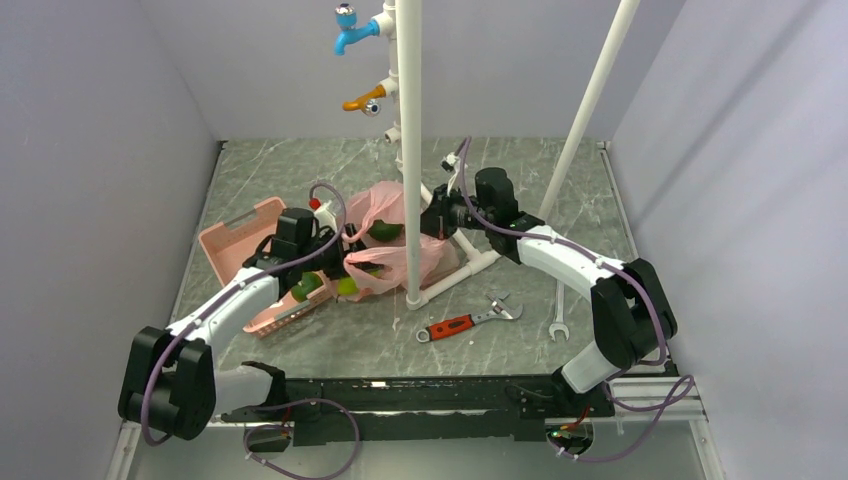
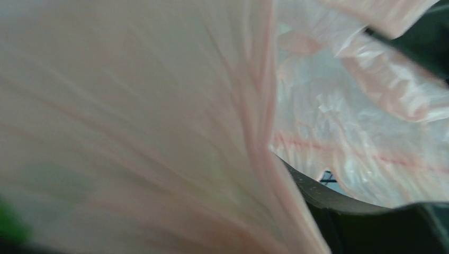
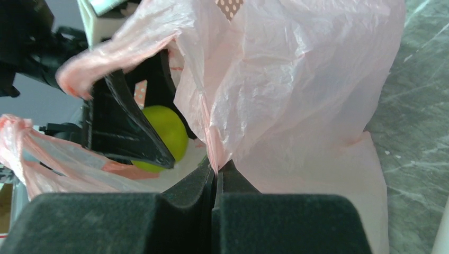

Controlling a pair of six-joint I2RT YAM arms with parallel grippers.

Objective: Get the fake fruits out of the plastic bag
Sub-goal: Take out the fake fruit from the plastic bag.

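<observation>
**Inspector:** Position of the bag?

**Examiner:** The pink bag (image 1: 388, 203) lies crumpled at the middle of the table (image 1: 300, 165), against the foot of the white pipe (image 1: 410, 150). A pink basket (image 1: 235, 240) lies at its 9 o'clock. Whether the two touch, I cannot tell.

**Inspector:** Right gripper?

**Examiner:** The right gripper (image 3: 216, 170) meets the bag from 3 o'clock. In its wrist view the two fingers are pressed together with a fold of the film pinched between them. The film rises from the pinch toward 12 o'clock.

**Inspector:** Left gripper?

**Examiner:** The left gripper (image 1: 338, 250) reaches in from 9 o'clock, its tips hidden by film. Its wrist view is filled with pink film close to the lens. Only a dark finger (image 2: 370, 222) shows, at 5 o'clock. Its fingers are apart.

**Inspector:** The fruit?

**Examiner:** From above:
- A green fruit (image 1: 383, 230) shows in the bag's mouth.
- A second fruit (image 1: 365, 268) shows at the first one's 7 o'clock.
- A third fruit (image 1: 347, 287) sits at the bag's 7 o'clock edge.
- A fourth fruit (image 1: 308, 285) sits by the basket rim, under the left arm.

Whether the last two are inside the film, I cannot tell.

In the right wrist view a yellow-green fruit (image 3: 167, 132) sits within the mouth, at 10 o'clock of the pinch. It is partly behind a black finger (image 3: 122, 129).

**Inspector:** Other items?

**Examiner:** A red-handled wrench (image 1: 465, 322) lies at the bag's 5 o'clock, apart from it. A silver spanner (image 1: 560, 315) lies at the wrench's 3 o'clock.
</observation>
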